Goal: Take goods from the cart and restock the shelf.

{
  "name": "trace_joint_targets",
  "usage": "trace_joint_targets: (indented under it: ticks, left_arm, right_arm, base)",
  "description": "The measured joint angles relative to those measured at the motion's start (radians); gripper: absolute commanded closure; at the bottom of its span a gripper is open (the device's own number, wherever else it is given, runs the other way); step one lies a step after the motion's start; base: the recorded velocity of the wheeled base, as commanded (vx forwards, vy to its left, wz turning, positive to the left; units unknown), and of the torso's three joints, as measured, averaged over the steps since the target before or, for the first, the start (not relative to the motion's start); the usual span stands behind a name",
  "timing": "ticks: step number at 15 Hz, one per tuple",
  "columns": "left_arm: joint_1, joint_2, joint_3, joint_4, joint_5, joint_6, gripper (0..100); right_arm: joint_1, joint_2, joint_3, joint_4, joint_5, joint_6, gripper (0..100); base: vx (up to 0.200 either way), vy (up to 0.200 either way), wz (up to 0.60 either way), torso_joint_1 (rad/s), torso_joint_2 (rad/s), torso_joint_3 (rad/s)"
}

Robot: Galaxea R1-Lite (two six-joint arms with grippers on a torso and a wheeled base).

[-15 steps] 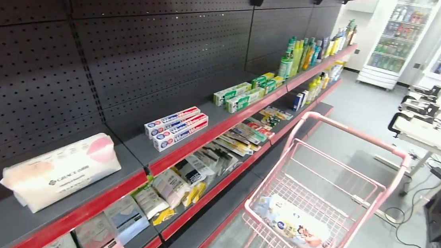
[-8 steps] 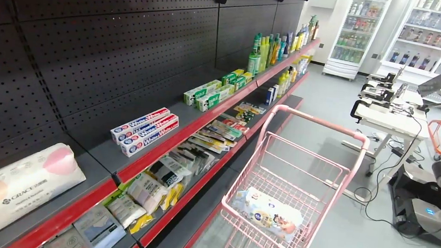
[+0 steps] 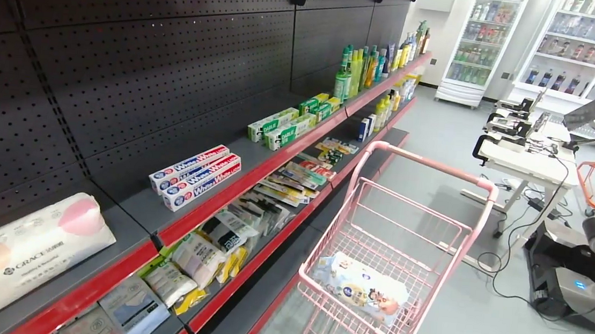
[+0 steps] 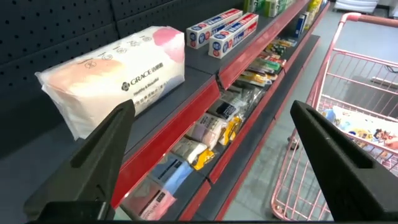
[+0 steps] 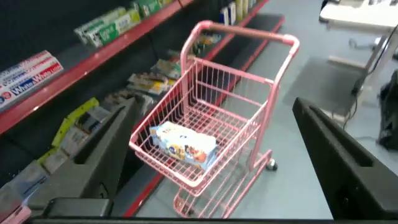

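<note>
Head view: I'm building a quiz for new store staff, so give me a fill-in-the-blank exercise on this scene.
The pink wire shopping cart holds ____ colourful soft wipes pack.
Two blue-and-white toothpaste boxes lie on a dark grey shelf board with a ____ front edge.
In the head view, the large white-and-pink tissue pack lies to the ____ of those boxes.
The left gripper and right gripper are both ____.
Missing words: one; red; left; open.

A pink wire cart (image 3: 434, 166) is standing empty-handled at the lower centre-right of the head view. A white soft pack (image 3: 361, 288) with cartoon print is lying flat on its basket floor, near the front corner. The red-edged grey shelf (image 3: 135, 209) is running diagonally along the left, just beside the cart.
</note>
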Motion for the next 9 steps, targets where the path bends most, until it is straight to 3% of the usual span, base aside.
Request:
trace_joint_targets:
  ticks: [3, 9]
  left_arm:
    - [0.0, 0.0, 0.0, 0.0, 0.0, 0.0, 0]
    - [0.0, 0.0, 0.0, 0.0, 0.0, 0.0, 0]
  right_arm:
    - [-0.014, 0.427, -0.13, -0.047, 0.027, -0.048, 0]
    - [-0.074, 1.135, -0.299, -0.093, 0.226, -0.462, 0]
  base:
    - [0.0, 0.0, 0.0, 0.0, 0.0, 0.0]
    - [0.0, 0.0, 0.0, 0.0, 0.0, 0.0]
